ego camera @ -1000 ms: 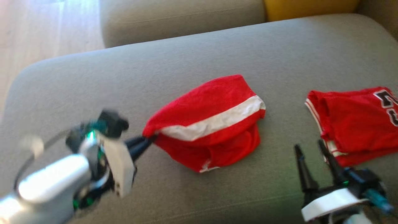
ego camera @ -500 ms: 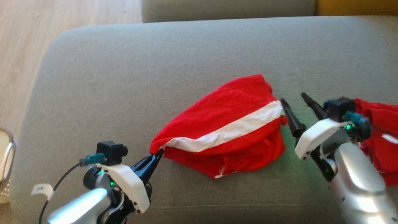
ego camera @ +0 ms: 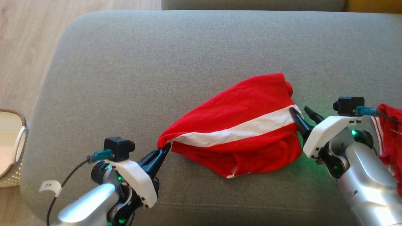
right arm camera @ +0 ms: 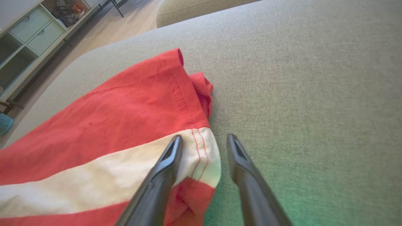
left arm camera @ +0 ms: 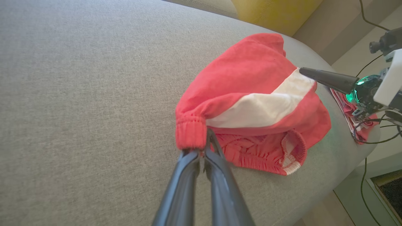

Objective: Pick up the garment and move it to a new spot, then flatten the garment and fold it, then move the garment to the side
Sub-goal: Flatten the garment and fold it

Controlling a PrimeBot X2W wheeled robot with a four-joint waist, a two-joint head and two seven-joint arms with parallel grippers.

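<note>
We have the garment (ego camera: 238, 135), red shorts with a broad white stripe, lying on the grey sofa cushion (ego camera: 157, 62), right of the cushion's middle in the head view; it is crumpled and partly doubled over itself, with a gathered elastic band showing along its near edge; our left gripper (ego camera: 165, 147) has its fingers closed on the garment's left corner, pinching the ribbed waistband, and the cloth is drawn to a point there; our right gripper (ego camera: 300, 110) is at the garment's opposite end, where the white stripe meets the stitched hem; its fingers stand apart and grip nothing; in the right wrist view one finger lies over the white stripe just inside the hem and the other over bare cushion just beside it; whether the tips touch the cloth we cannot tell; a second red garment (ego camera: 389, 135) with white trim lies at the cushion's right edge, behind our right arm and apart from the shorts; a woven basket (ego camera: 14, 147) stands on the wooden floor (ego camera: 25, 47) to the left of the sofa; a yellow cushion (left arm camera: 273, 15) shows beyond the garment in the left wrist view
</note>
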